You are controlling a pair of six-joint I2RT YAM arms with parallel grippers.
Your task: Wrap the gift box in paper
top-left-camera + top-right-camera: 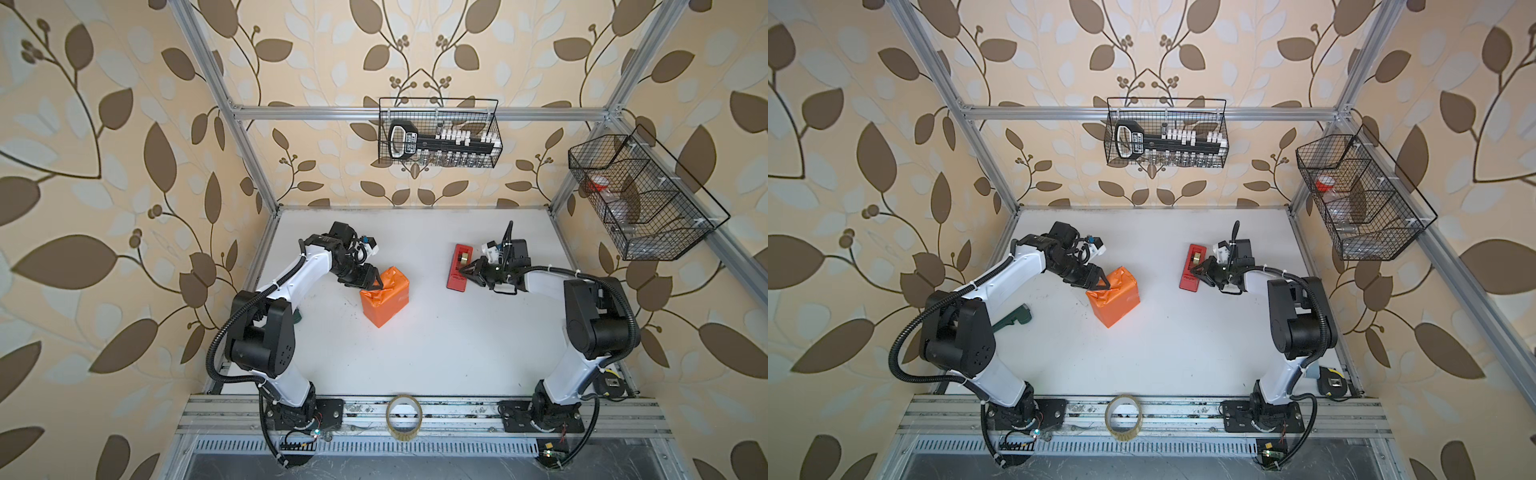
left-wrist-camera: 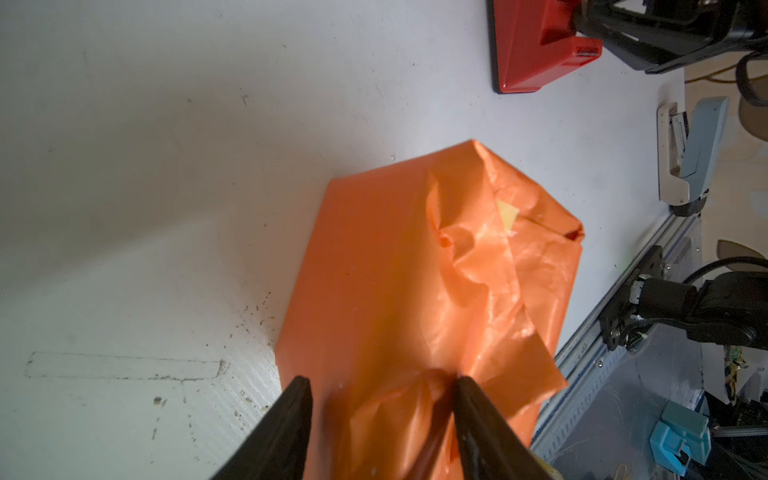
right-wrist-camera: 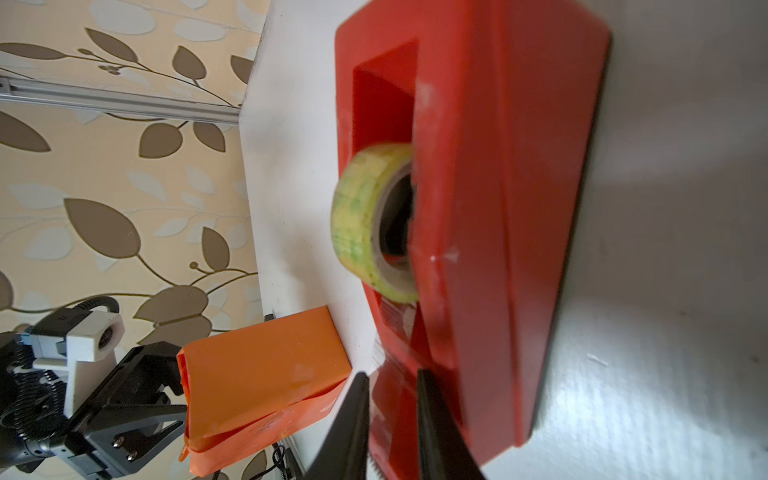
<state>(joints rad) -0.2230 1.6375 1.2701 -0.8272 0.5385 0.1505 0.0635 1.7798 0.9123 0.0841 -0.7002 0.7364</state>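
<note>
Orange-faced paper [image 1: 386, 301] wrapped round gift box, box itself hidden. Parcel lies on worktop [image 1: 415, 357] just left of middle, with end flap crumpled and loose. Left gripper [image 2: 381, 379] at that end: fingers spread either side of bunched flap, one touching it. Right gripper [image 3: 392, 374] at cutter end of red tape dispenser [image 3: 498, 208], right of middle: fingers narrowly apart, whether pinching anything cannot tell.
</note>
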